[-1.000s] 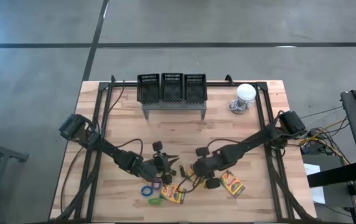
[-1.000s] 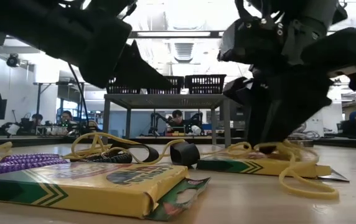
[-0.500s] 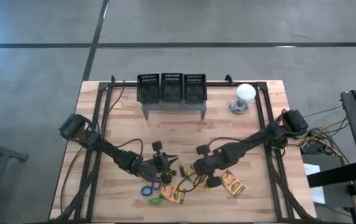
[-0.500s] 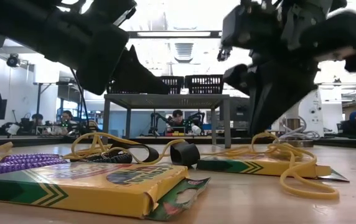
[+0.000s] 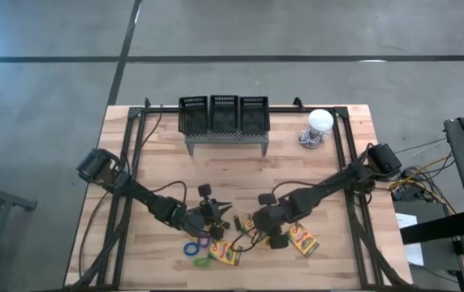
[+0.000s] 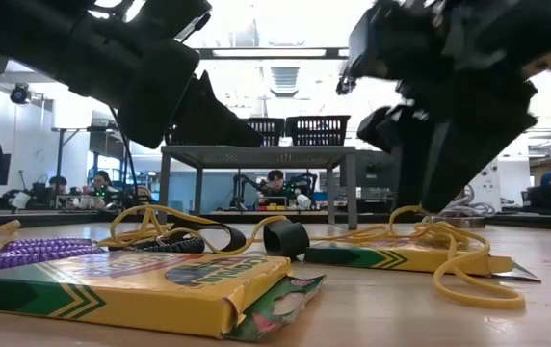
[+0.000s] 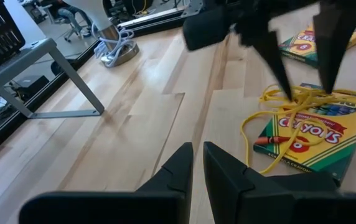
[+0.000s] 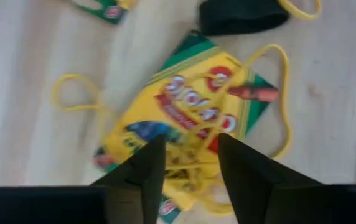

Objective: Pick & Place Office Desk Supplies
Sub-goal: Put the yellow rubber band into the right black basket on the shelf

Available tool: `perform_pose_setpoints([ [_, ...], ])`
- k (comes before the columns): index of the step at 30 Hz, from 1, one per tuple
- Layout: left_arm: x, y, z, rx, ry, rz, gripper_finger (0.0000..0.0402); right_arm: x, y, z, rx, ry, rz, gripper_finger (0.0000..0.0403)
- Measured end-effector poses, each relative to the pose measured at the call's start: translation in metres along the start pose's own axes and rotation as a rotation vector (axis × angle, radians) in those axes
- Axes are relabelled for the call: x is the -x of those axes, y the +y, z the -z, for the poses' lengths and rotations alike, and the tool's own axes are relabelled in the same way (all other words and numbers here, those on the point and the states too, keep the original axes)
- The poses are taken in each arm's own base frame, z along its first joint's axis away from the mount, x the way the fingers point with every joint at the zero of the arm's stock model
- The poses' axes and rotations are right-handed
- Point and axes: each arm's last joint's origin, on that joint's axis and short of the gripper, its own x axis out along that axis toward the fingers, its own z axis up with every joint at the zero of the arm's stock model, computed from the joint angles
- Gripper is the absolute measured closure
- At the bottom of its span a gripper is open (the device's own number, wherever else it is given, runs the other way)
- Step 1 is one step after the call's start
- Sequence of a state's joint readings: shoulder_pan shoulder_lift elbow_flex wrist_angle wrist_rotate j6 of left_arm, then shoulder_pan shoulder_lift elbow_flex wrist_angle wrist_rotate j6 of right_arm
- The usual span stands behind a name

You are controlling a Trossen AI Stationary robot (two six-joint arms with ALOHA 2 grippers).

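A yellow-and-green crayon box lies flat on the table with tangled yellow elastic loops draped over it. My right gripper hangs open just over this box, pointing steeply down, one finger on each side of the tangle; whether they touch it I cannot tell. My left gripper hovers shut and empty to the left of it, pointing toward the box. Two more crayon boxes lie near the front edge. Purple, blue and green loops lie by them.
Three black mesh bins stand in a row on a grey metal stand at the table's far side. A white round-topped object sits at the far right. A black loop lies between the boxes. Bare wood lies mid-table.
My right gripper has risen a little off the crayon box, where its fingertips stood a second ago, and has rolled slightly. A strand of the yellow loops now arches higher over the box than before. My left gripper has kept still.
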State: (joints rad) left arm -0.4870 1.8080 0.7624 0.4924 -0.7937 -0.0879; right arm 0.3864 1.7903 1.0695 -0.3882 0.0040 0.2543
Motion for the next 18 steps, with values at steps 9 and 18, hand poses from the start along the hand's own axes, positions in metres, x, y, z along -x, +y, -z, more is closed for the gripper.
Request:
perform_pose_setpoints([
  [9,-0.001,0.001,0.003,0.010,0.015,-0.005,0.0360,-0.004,-0.004,0.002,-0.014,-0.009,0.102,0.0309],
  [18,-0.001,0.002,0.003,0.011,0.018,-0.006,0.0360,0.021,-0.004,-0.009,0.022,-0.084,0.206,0.0393],
])
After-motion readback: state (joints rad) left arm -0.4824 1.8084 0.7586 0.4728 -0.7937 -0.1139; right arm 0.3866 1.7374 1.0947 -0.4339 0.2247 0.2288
